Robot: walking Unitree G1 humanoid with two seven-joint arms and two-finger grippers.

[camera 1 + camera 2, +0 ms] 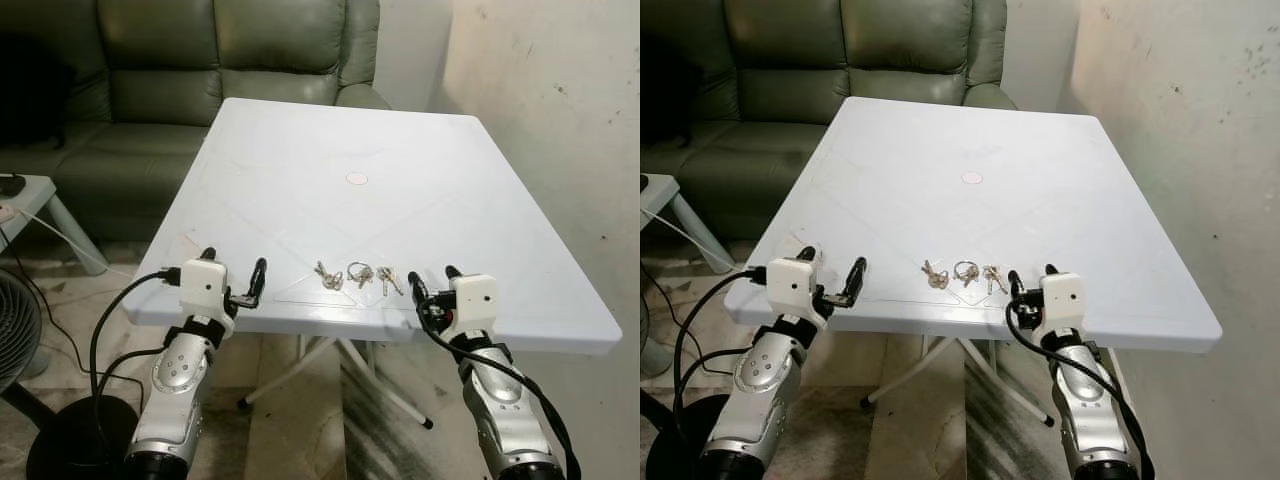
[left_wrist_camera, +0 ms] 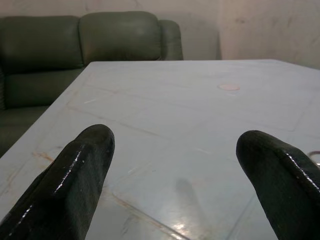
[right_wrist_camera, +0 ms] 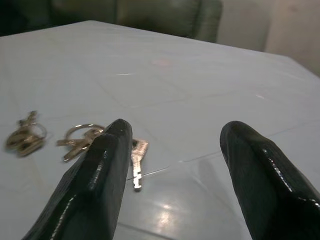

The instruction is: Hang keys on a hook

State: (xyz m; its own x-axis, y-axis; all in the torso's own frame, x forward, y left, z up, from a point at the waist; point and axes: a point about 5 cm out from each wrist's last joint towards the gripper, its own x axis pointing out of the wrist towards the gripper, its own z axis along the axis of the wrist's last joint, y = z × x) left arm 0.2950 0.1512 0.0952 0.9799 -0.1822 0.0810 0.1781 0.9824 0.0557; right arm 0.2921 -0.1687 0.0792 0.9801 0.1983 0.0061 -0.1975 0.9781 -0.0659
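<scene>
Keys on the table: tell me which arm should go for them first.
Right, probably. The keys lie near the table's front edge, just to the left of the right gripper, whose open fingers don't yet frame them in the right wrist view. The left gripper, also open, sits farther off toward the left corner.

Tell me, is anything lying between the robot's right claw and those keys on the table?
No: in the left eye view only bare white table separates the right gripper from the keys.

Smooth white plastic table (image 1: 300, 150), faintly glossy, lightly scuffed. Shiny metal keys (image 1: 358, 276), silver and brass-toned. Glossy black fingers (image 3: 100, 175) on each claw. Soft-sheened green leather sofa (image 1: 160, 80). Matt, stained plaster wall (image 1: 560, 110).
</scene>
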